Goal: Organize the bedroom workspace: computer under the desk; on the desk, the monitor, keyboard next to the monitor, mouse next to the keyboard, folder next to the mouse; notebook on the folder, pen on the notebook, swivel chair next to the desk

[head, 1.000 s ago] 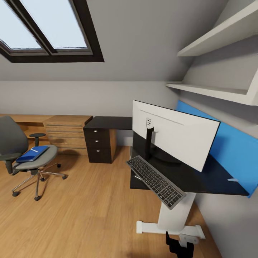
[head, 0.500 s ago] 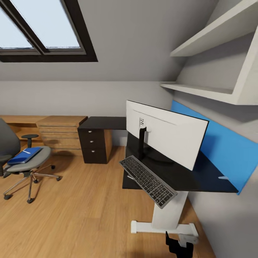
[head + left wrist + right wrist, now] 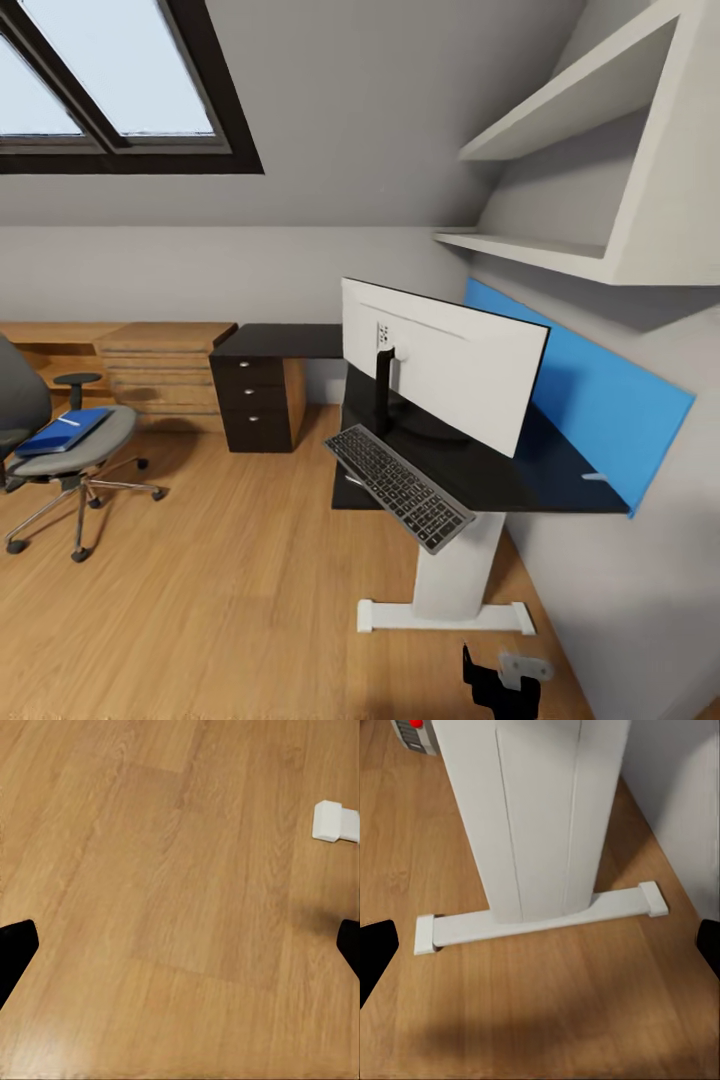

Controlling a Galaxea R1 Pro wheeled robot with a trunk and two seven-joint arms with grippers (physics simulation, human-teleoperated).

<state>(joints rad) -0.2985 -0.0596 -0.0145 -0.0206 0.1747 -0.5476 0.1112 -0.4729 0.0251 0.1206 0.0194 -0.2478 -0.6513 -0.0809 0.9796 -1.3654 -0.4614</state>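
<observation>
From the head camera I see the desk (image 3: 560, 480) against the right wall, the monitor (image 3: 440, 362) standing on it white back toward me, and the keyboard (image 3: 398, 487) overhanging its near edge. The swivel chair (image 3: 50, 440) sits well apart at left, carrying the folder (image 3: 60, 431) with the pen (image 3: 68, 422) on top. No writing is legible anywhere.

My left wrist camera shows the left gripper (image 3: 180, 952) spread wide, empty, above wooden floor (image 3: 172, 892).

My right wrist camera shows the right gripper (image 3: 540, 952) equally wide open, holding nothing, facing the desk's white pedestal leg (image 3: 532, 817).
</observation>
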